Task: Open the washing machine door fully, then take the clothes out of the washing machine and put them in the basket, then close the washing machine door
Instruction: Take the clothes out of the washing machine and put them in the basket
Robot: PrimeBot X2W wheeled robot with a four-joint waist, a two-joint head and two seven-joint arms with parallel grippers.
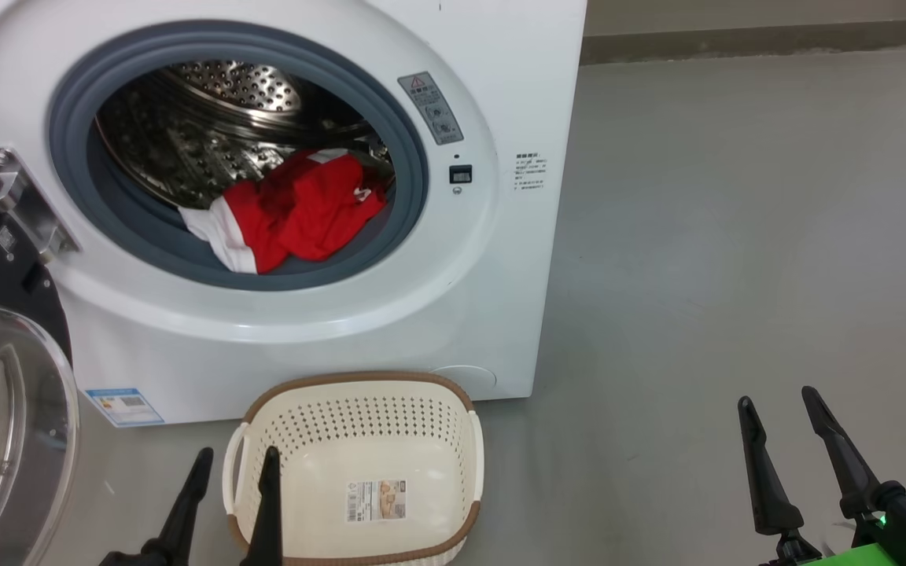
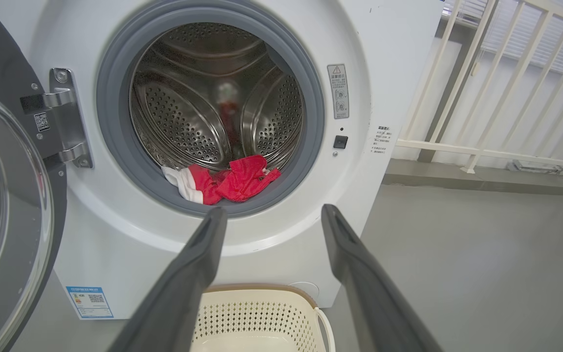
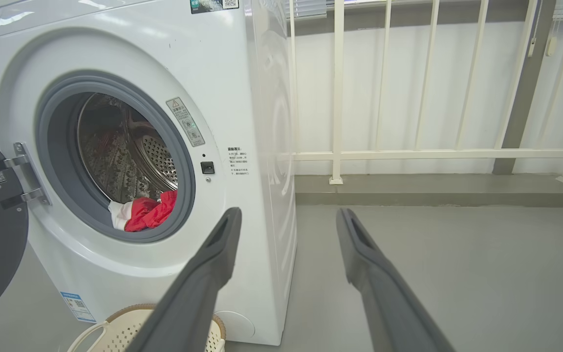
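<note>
One left gripper (image 1: 237, 454) beside basket (image 1: 359, 379), clothes (image 1: 311, 208) well apart beyond

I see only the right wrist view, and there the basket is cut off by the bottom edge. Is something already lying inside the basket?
Observer: No. In the head view the floor of the basket is bare, except for a label sticker.
Operator: Thank you. And the left gripper, does it hold something?
Observer: Nothing. The left gripper shows at the lower left of the head view, its fingers open, one of them in front of the basket's left rim.
</note>
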